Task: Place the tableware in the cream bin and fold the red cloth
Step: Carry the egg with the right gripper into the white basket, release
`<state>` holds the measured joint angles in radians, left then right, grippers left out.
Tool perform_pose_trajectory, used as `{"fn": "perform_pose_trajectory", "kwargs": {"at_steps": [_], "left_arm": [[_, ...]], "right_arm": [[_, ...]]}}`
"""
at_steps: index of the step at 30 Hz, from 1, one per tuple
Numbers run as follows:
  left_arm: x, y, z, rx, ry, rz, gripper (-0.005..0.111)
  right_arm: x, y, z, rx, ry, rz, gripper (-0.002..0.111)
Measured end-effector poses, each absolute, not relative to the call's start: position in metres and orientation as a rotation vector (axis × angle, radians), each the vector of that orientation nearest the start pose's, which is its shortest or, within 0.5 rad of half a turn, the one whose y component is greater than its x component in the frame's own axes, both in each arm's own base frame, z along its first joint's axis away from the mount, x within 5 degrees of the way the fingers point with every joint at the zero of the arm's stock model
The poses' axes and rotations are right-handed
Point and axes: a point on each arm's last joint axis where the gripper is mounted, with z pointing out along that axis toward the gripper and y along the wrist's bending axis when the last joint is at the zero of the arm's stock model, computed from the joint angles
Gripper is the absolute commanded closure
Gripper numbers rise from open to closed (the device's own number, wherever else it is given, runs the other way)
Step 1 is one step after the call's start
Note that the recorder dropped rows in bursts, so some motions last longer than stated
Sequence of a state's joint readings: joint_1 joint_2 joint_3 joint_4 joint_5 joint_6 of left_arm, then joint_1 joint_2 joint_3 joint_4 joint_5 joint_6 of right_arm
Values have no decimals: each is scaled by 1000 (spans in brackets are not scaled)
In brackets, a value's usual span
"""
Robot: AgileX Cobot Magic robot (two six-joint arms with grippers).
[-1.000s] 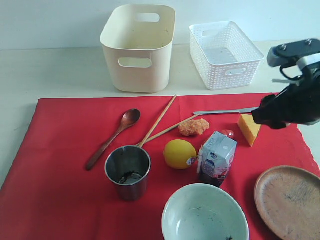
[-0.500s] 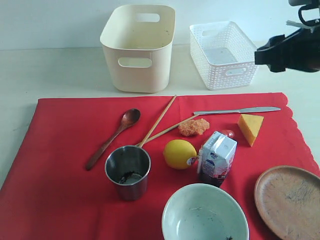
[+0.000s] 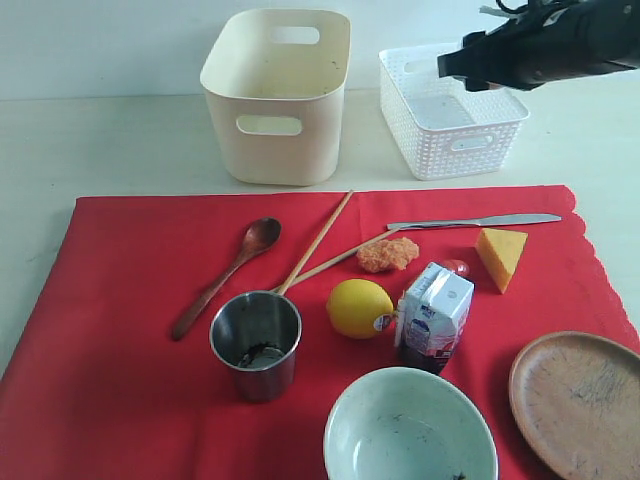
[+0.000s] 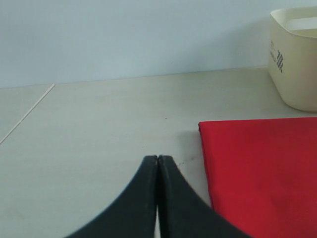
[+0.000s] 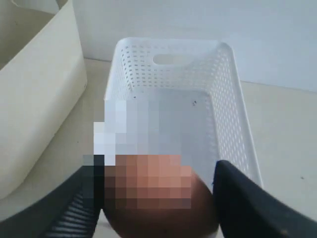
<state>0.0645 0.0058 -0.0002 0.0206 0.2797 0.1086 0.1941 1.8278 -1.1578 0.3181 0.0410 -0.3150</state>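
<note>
1. Pale tabletop [image 3: 100,140] against a light wall; the red cloth [image 3: 120,330] lies flat across the lower part of the exterior view, its scalloped edge at the right.
2. At upper centre stands the cream bin [image 3: 275,100], with the white lattice basket [image 3: 450,110] to its right, both off the cloth.
3. On the cloth: wooden spoon [image 3: 225,275] at left centre, chopsticks [image 3: 315,243] crossed beside it, table knife [image 3: 470,221] near the upper right, steel cup [image 3: 256,343] upright at lower left, bowl [image 3: 410,430] at the bottom edge, brown plate [image 3: 578,400] at lower right.
4. Among these lie a lemon [image 3: 358,307], a milk carton [image 3: 433,315] and a cheese wedge [image 3: 498,255].
5. The right gripper [image 3: 465,65] hangs over the basket at upper right, jaws spread wide around a brown egg [image 5: 163,213].
6. The left gripper [image 4: 157,171] is pressed closed and empty, above bare table near a cloth corner.
</note>
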Motion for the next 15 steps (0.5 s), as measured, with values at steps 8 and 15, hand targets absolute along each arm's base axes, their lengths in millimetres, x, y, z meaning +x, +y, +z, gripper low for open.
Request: {"fn": "perform_pose_trajectory", "kwargs": {"at_steps": [8, 15], "left_arm": [[55, 4, 188, 52, 1770, 145, 105], [55, 4, 188, 52, 1770, 145, 105]], "right_arm": [[460, 91, 167, -216, 2206, 124, 96], [467, 93, 138, -223, 2261, 122, 38]]}}
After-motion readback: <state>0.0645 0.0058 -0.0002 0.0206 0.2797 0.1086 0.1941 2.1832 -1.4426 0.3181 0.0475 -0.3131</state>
